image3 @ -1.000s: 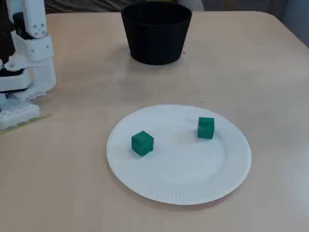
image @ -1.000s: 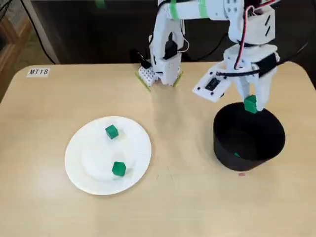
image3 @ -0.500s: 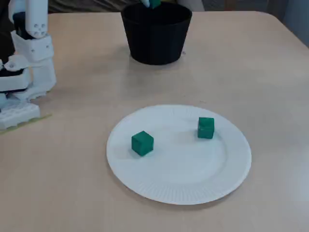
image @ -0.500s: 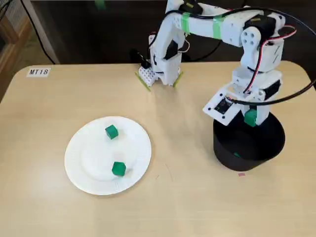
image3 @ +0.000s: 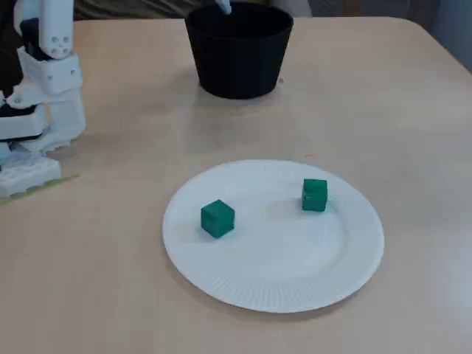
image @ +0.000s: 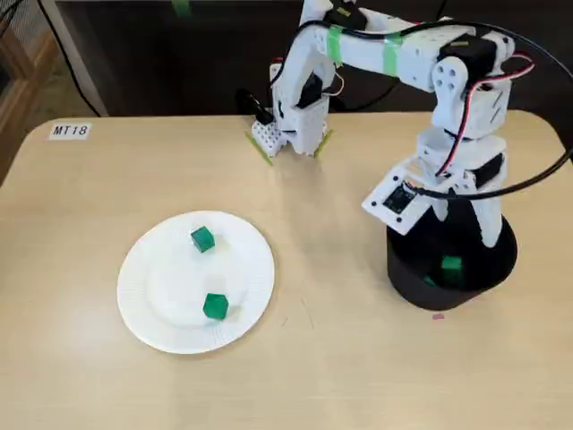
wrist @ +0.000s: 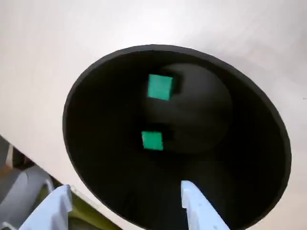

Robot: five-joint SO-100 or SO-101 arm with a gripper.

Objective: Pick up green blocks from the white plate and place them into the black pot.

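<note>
Wrist view looks straight down into the black pot (wrist: 96,158): 2 green blocks inside, upper block (wrist: 159,87) toward top of frame, lower block (wrist: 152,141) nearer centre, the two apart. Over the pot's mouth hangs the gripper (wrist: 124,191), its 2 pale fingers spread wide w/ nothing btw them. From a fixed view, pot sits at right of the wooden table (image: 340,376), w/ the arm (image: 394,49) bent over it. Well apart to the left lies the white plate (image: 161,291), holding 2 more green cubes: back block (image: 202,239) & front block (image: 215,306), not touching.
</note>
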